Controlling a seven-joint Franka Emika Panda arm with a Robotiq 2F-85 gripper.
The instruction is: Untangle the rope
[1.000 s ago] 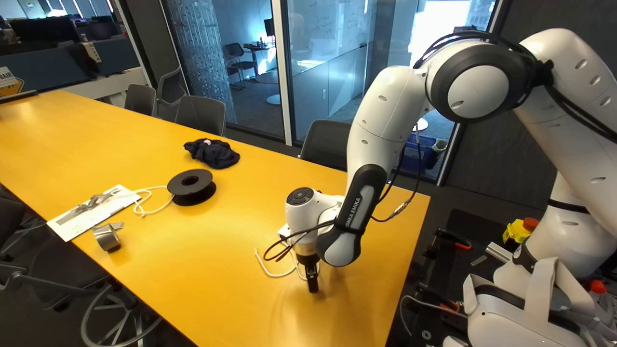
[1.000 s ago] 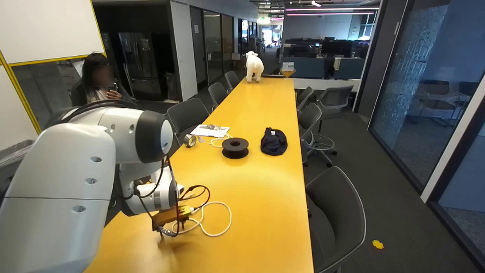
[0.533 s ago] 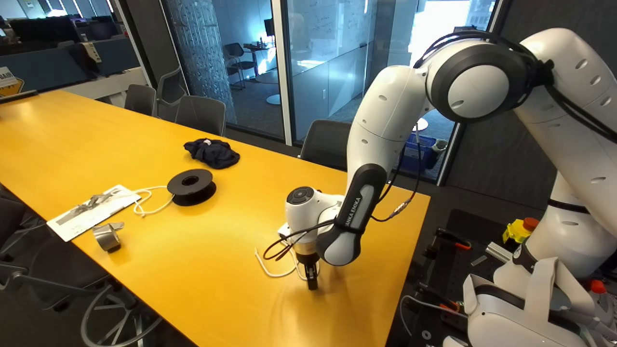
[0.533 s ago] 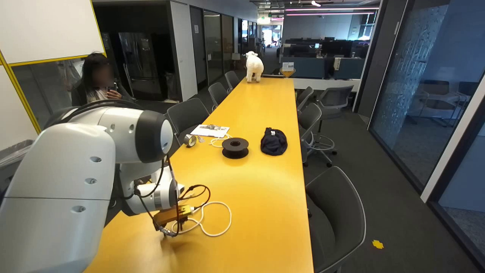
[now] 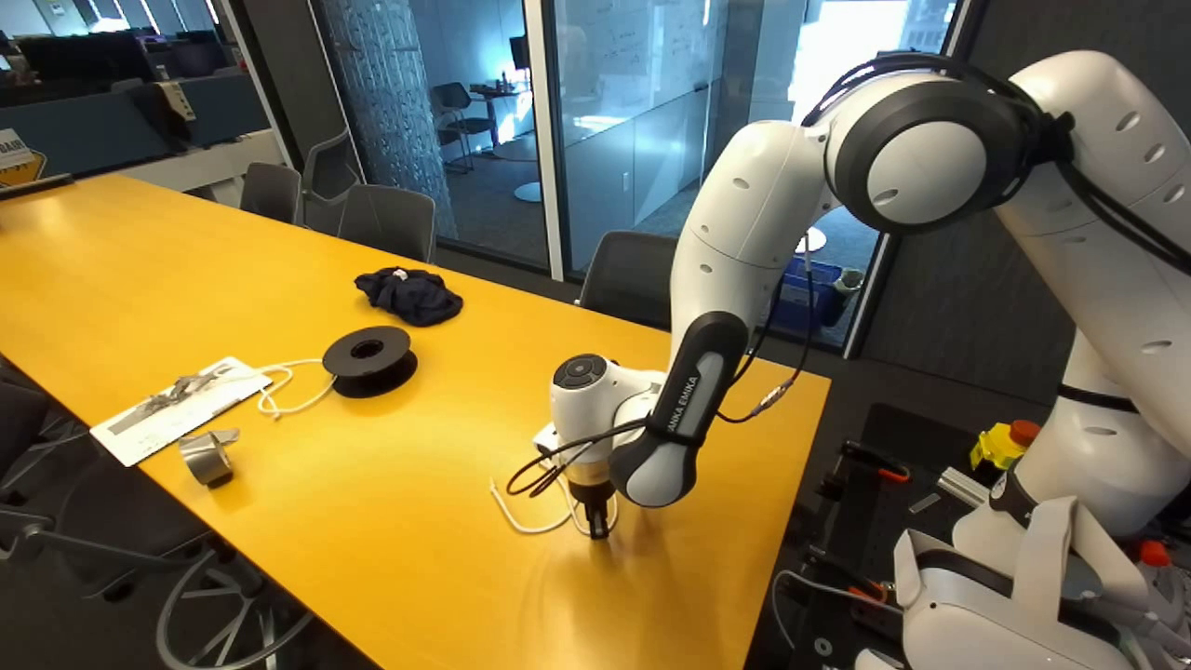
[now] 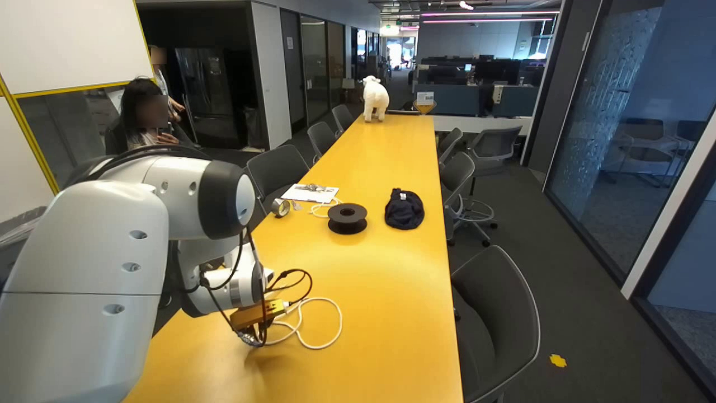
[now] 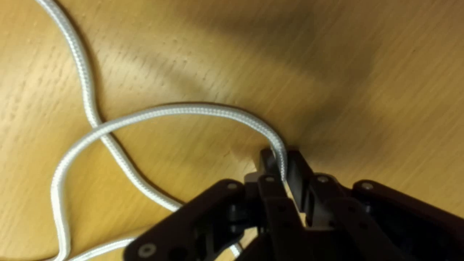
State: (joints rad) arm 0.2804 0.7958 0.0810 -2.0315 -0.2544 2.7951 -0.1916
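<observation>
The rope is a whitish braided cord lying in loose loops on the table; in the wrist view the rope [image 7: 195,108] crosses over itself at the left. One bend of it runs in between the tips of my gripper [image 7: 281,161], whose jaws are drawn together with the cord pinched in the narrow gap. Part of the cord is hidden beneath the gripper's linkage. In an exterior view, the gripper [image 5: 598,533] points straight down just above the tabletop, with the rope [image 5: 532,530] curling out beside it. A wide loop of rope [image 6: 339,322] lies beyond the gripper, whose fingertips are hidden there by cables.
Farther along the table stand a black spool [image 5: 369,372] with a white cord [image 5: 298,408], a white strip [image 5: 228,391] with grey items, a tape roll [image 5: 205,456] and a dark cloth [image 5: 409,296]. A black cable [image 6: 307,280] loops out from the wrist.
The gripper's jaws have come together on the rope, and the gripper has barely changed height. The rope's loops on the table have barely shifted. Another person appears in the background.
</observation>
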